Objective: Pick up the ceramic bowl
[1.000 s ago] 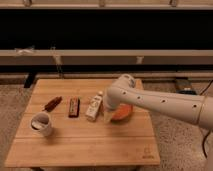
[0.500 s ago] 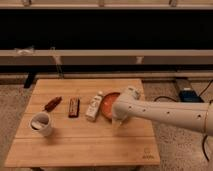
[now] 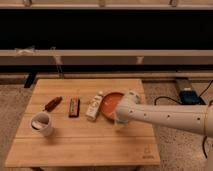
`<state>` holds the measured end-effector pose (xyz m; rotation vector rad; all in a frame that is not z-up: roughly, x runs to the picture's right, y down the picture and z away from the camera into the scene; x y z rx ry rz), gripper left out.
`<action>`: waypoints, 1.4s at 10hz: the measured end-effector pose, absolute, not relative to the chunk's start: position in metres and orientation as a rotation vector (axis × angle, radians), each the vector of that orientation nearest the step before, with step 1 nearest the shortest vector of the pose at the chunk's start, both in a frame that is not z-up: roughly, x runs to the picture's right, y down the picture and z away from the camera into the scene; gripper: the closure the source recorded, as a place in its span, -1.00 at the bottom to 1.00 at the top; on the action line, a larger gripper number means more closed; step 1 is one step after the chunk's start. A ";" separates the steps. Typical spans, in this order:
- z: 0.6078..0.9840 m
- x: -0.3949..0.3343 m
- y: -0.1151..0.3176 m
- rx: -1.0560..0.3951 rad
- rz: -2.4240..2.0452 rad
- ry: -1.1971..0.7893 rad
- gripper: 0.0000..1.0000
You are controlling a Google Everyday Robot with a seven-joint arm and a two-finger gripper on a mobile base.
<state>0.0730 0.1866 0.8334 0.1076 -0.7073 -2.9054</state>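
Observation:
The ceramic bowl (image 3: 110, 104) is wide, shallow and orange-red, and sits right of centre on the wooden table (image 3: 85, 142). My white arm reaches in from the right, and its wrist covers the bowl's right rim. The gripper (image 3: 120, 119) is at the bowl's front right edge, close over the tabletop. The arm hides where the gripper meets the bowl.
A white packet (image 3: 94, 106) lies right against the bowl's left side. A brown bar (image 3: 74, 106) and a red item (image 3: 52, 103) lie further left. A white mug (image 3: 41, 123) stands front left. A blue box (image 3: 189, 95) with cables sits on the floor at the right.
The arm's end has swung down and toward the table's front, uncovering most of the bowl's inside. The bowl and the other items have not visibly moved.

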 end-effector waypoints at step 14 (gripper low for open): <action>0.761 0.049 0.101 -0.014 -3.092 -0.448 0.71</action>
